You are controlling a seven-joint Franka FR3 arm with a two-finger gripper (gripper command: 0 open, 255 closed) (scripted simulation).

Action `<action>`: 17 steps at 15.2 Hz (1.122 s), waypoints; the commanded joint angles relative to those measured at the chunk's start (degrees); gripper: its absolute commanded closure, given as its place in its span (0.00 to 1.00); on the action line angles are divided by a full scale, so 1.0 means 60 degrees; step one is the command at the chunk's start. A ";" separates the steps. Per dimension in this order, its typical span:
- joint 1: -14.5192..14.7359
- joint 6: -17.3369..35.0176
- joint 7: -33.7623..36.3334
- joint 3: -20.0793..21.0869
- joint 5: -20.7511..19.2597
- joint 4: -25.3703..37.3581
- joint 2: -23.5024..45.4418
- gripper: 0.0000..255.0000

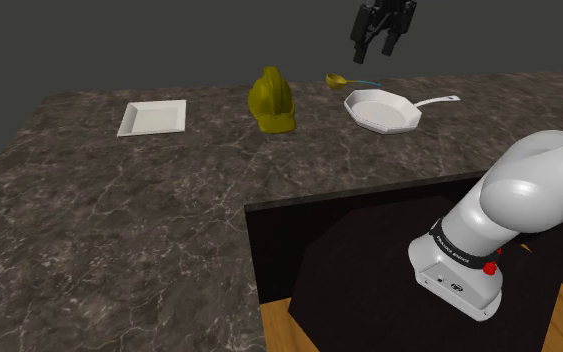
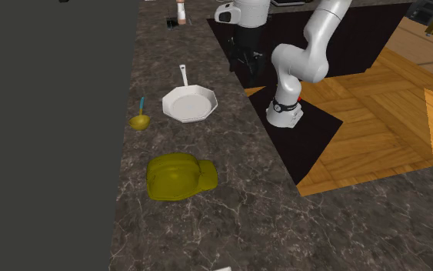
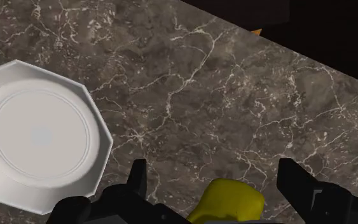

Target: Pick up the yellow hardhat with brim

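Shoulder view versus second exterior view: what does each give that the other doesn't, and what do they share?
Shoulder view: the square white plate in full, and the open gripper high above the counter. Second exterior view: a small bottle-like item at the counter's far end, and a broad stretch of wooden floor. Shared: the yellow hardhat, the white pan and the small yellow scoop.

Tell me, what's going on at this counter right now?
The white arm's black pincer hangs open, high above the dark marbled countertop, near the white octagonal frying pan. The yellow brimmed hardhat rests on the counter beside that pan, not yet grasped. A white square plate lies farther toward the shoulder view's left.
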 commanded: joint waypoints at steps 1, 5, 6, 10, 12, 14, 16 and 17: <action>-0.0008 0.0560 0.0403 0.0175 0.0118 0.0123 0.0626 0.00; -0.0059 0.1445 0.1088 0.0422 0.0233 0.0654 0.1958 0.00; -0.0074 0.1644 0.1257 0.0479 0.0248 0.0820 0.2301 0.00; -0.0124 0.2335 0.1924 0.0665 0.0247 0.1615 0.3698 0.00; -0.0140 0.2615 0.2253 0.0733 0.0215 0.2089 0.4409 0.00; -0.0147 0.2849 0.2577 0.0781 0.0166 0.2615 0.5125 0.00; -0.0147 0.3037 0.2894 0.0815 0.0105 0.3194 0.5848 0.00; -0.0141 0.3113 0.3049 0.0822 0.0072 0.3503 0.6212 0.00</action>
